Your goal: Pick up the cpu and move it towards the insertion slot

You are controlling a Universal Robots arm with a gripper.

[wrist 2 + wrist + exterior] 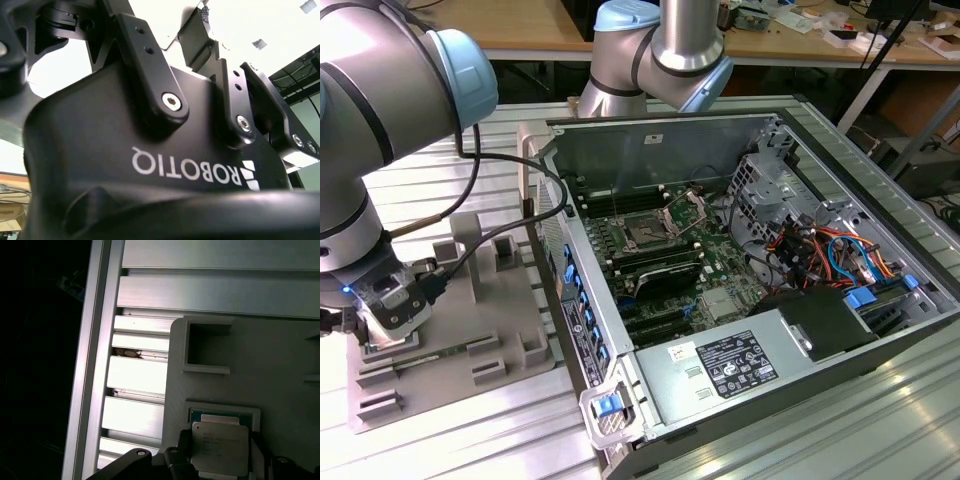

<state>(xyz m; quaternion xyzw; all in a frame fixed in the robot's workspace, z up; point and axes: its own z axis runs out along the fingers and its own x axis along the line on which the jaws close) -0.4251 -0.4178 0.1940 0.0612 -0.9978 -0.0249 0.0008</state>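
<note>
Outwardly, in the exterior view, we saw the gripper (378, 325) low over the grey tray (480, 330) at the frame's lower left, well apart from the insertion slot (645, 235) near centre. The second wrist view showed its black housing (125, 150). In the first wrist view, the jaws clasped the cpu (220, 445) by opposite edges, at the tray's recess.

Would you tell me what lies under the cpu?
The grey tray lies under the cpu, its raised frame showing beside it; the surface directly beneath is hidden.
</note>
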